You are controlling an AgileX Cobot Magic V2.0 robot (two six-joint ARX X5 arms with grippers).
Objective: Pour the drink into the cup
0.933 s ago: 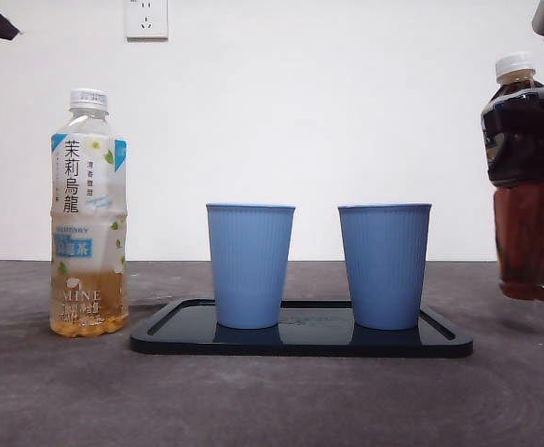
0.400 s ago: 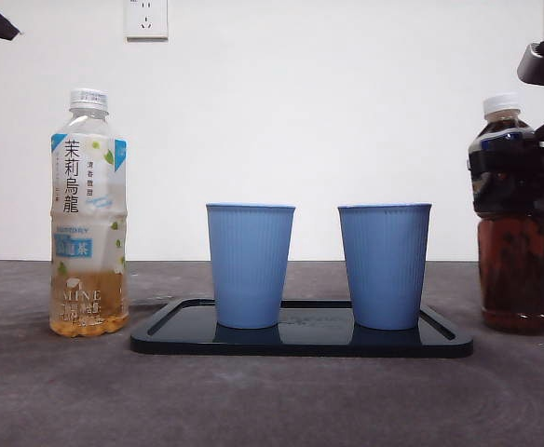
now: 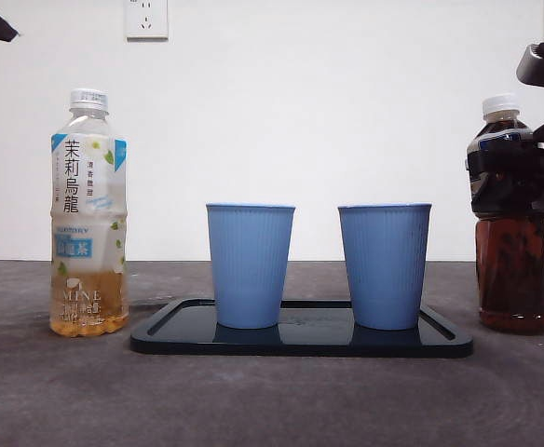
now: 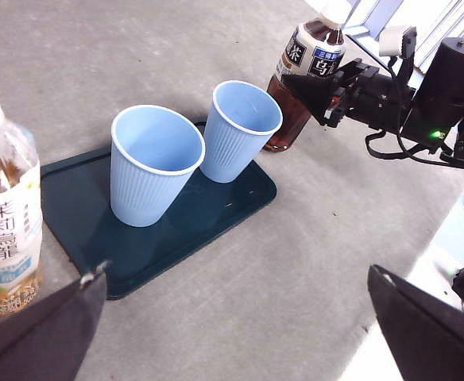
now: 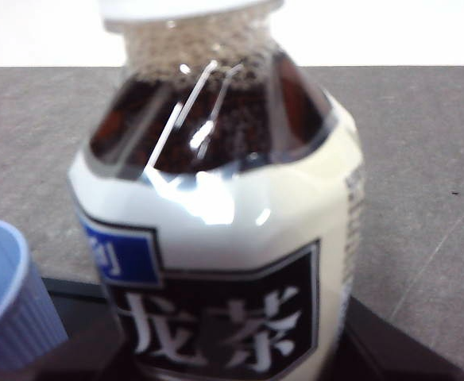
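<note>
Right gripper (image 3: 533, 177) is clamped on the dark tea bottle (image 3: 514, 223) at its label band, bottle upright, white cap on, base down on the table (image 3: 272, 391). From the left wrist view the right gripper (image 4: 335, 91) grips the bottle (image 4: 299, 67) from the side away from the cups, arm trailing off behind it. Right wrist view is filled by the bottle (image 5: 216, 238): brown liquid up in the shoulder, label straight in front of the camera, jaws themselves showing low on both sides of it.

Nearest thing to that gripper is the right cup (image 3: 385, 265), just beside the bottle and apart from it. Left cup (image 3: 250, 264) is one further along, close to the first one without touching. Both are blue, ribbed, upright, standing on the dark tray (image 3: 300, 343). In the left wrist view both cups (image 4: 240, 131) (image 4: 154, 163) look empty. The edge of one cup (image 5: 9, 302) shows in the right wrist view, low beside the bottle.

Left gripper (image 4: 240, 333) hangs above the table on the near side of the tray, jaws spread wide, nothing between them. The pale tea bottle (image 3: 88, 214) stands close by it, off the tray, capped, about a quarter full.
</note>
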